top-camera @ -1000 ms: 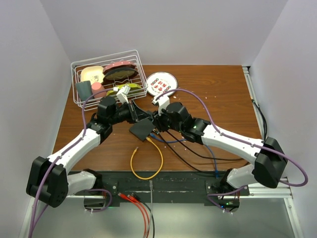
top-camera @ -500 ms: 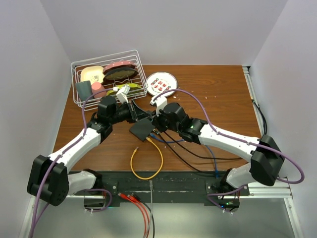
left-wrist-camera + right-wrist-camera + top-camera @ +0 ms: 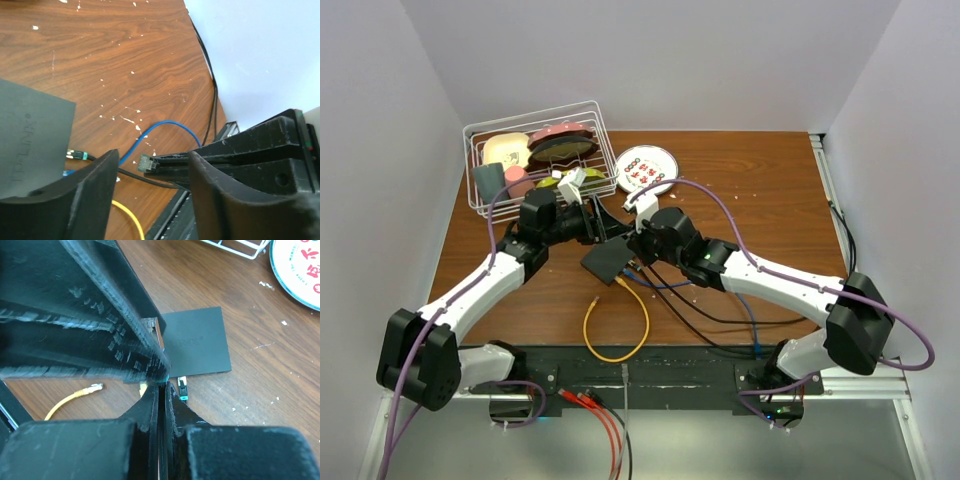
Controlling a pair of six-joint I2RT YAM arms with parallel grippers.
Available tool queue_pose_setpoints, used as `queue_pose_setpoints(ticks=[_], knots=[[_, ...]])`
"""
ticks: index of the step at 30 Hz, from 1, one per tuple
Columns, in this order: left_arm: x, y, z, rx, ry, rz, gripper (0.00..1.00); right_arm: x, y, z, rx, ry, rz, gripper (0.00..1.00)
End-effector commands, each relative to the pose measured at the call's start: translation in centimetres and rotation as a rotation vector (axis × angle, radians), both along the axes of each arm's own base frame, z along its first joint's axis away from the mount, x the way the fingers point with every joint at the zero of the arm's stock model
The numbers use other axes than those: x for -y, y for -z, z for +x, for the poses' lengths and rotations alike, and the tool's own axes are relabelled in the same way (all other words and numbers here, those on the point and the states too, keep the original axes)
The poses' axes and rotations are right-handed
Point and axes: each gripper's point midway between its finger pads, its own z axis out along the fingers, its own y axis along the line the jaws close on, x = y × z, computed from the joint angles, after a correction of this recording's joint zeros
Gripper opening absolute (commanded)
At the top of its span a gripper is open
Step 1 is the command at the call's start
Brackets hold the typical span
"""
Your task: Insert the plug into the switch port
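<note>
Change: your left claw has opened, and your right claw has closed.
Left claw: released, fingers spread, gripping nothing.
Right claw: clenched on the black cable just behind the plug.
Plug: off the counter, near the switch's port edge, not yet in.
Meaning: the approach looks cleared; you probably need a free port beside the green plug.

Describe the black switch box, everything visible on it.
The switch is a flat, matte black rectangular box lying on the wooden table, with TP-LINK embossed on top. Its port edge faces the near side, with a green-booted plug seated in it. The right gripper holds a clear plug short of that edge.
</note>
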Motion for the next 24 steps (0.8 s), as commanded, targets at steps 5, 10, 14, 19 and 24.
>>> queue_pose_setpoints(ticks=[5,10,14,19,24], knots=[[-2.2,-2.9,1.5,0.117,-0.101,0.093,0.79,0.2,-2.6,-0.2,0.066,-0.009,0.09,0.0],[-3.9,-2.7,2.0,0.137,-0.177,0.152,0.78,0.5,-1.8,-1.0,0.052,-0.037,0.078,0.0],[-5.0,-1.9,2.8,0.157,-0.234,0.199,0.78,0.5,-0.2,-1.5,0.013,-0.054,0.048,0.0],[-6.4,0.2,4.0,0.208,-0.291,0.28,0.79,1.4,1.1,-0.7,0.007,0.016,0.013,0.0],[-6.8,1.9,5.5,0.239,-0.304,0.334,0.79,3.4,2.7,1.0,0.002,0.141,-0.067,0.0]])
